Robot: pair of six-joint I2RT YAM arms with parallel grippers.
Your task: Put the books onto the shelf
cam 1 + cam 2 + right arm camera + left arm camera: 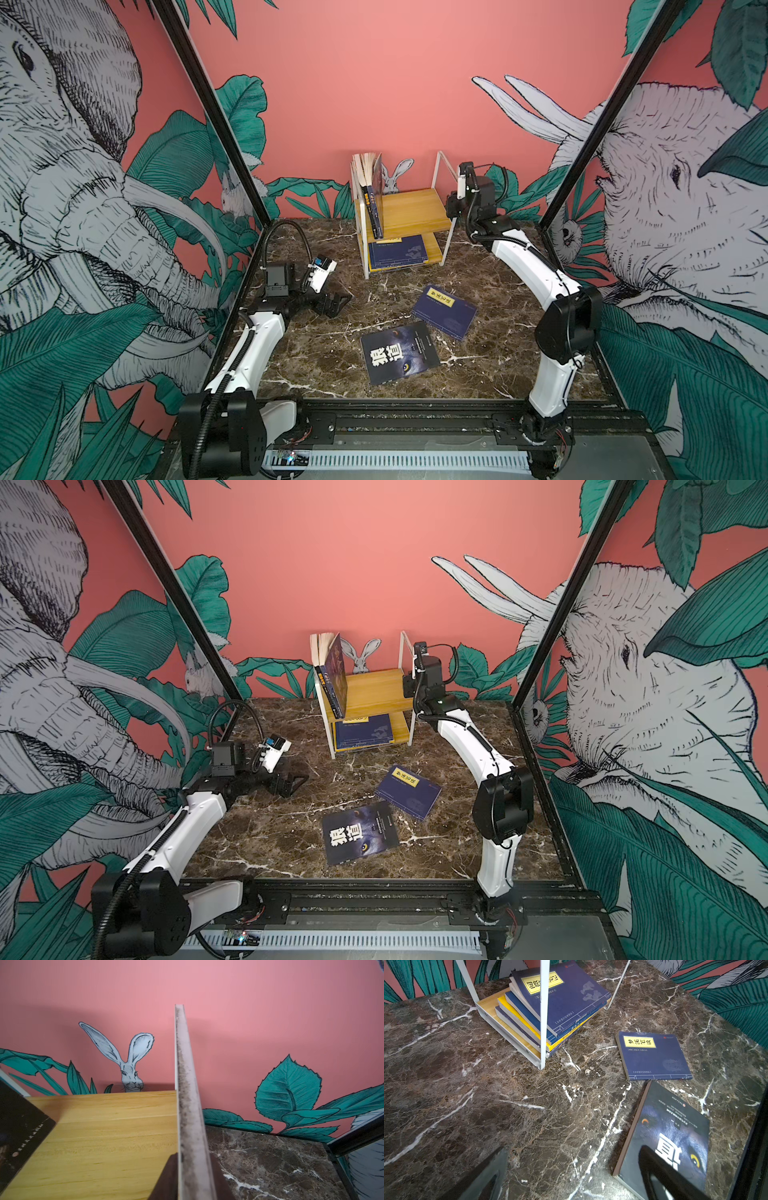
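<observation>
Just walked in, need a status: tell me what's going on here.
Two arms are shelving books. The right gripper straddles the right frame bar of the shelf and looks closed on it. The left gripper hovers open over the table near the dark book with white characters. That and a navy book lie unshelved; a stack of books sits on the lower tier, upright books on the upper.

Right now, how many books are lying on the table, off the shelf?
2. The navy book with a yellow label lies nearer the shelf; the dark book with white characters lies nearer the front edge.
</observation>
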